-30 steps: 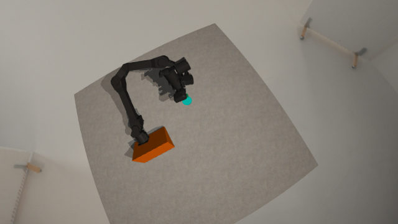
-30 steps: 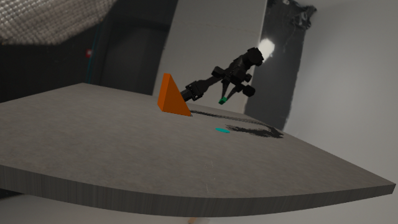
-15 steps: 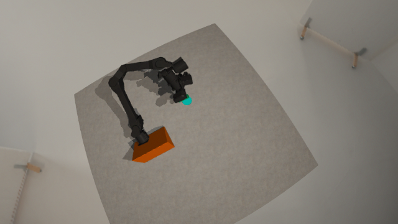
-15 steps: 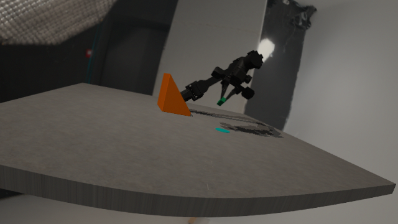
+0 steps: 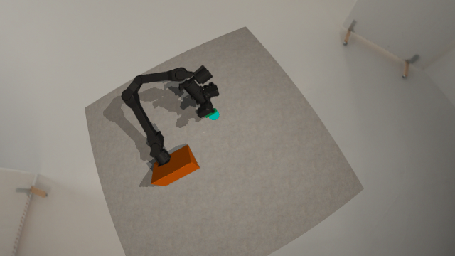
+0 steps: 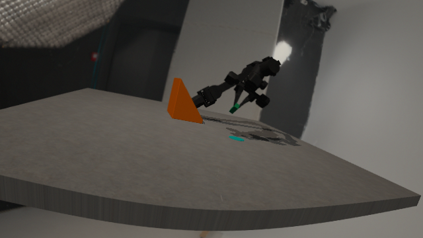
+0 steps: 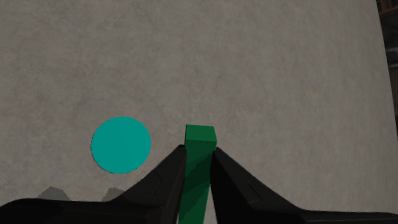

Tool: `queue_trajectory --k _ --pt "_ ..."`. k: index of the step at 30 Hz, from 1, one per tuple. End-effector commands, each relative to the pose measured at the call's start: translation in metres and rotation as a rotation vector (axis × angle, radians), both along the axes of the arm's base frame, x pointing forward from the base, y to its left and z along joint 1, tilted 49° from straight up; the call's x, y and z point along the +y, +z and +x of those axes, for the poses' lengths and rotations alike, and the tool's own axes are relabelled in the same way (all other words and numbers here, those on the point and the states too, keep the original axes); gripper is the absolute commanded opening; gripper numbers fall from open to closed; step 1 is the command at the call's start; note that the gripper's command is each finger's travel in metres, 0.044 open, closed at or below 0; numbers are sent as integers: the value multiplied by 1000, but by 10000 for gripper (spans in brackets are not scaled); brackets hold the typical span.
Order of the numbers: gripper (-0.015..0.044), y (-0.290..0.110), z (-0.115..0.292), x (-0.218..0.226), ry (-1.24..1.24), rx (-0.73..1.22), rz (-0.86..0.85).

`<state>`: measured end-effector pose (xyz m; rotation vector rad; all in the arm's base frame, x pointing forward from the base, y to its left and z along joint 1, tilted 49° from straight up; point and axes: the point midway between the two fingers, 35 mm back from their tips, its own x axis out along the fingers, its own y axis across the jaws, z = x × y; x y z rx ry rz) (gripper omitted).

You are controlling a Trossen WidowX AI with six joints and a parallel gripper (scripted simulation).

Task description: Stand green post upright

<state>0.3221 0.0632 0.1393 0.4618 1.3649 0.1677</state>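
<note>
My gripper (image 7: 198, 152) (image 6: 238, 105) (image 5: 206, 111) is shut on the green post (image 7: 199, 150) (image 6: 234, 108). The post runs along the fingers and sticks out past their tips. It hangs tilted in the air, well above the table. The cyan circle (image 7: 120, 144) (image 6: 236, 138) (image 5: 215, 116) is flat on the grey table top. In the wrist view it lies to the left of the post's end, apart from it. In the top view the gripper covers part of the circle.
An orange wedge-shaped block (image 5: 175, 166) (image 6: 182, 103) stands at the arm's base. The grey table (image 5: 270, 149) (image 6: 132, 165) ends in curved edges. Wall brackets (image 5: 377, 46) hang at the upper right.
</note>
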Motion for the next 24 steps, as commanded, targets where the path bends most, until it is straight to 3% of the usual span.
queue_trajectory --k 1,24 --pt "22 0 0 0 -19 -24 -19" --pt "22 -1 1 1 -94 -129 -80"
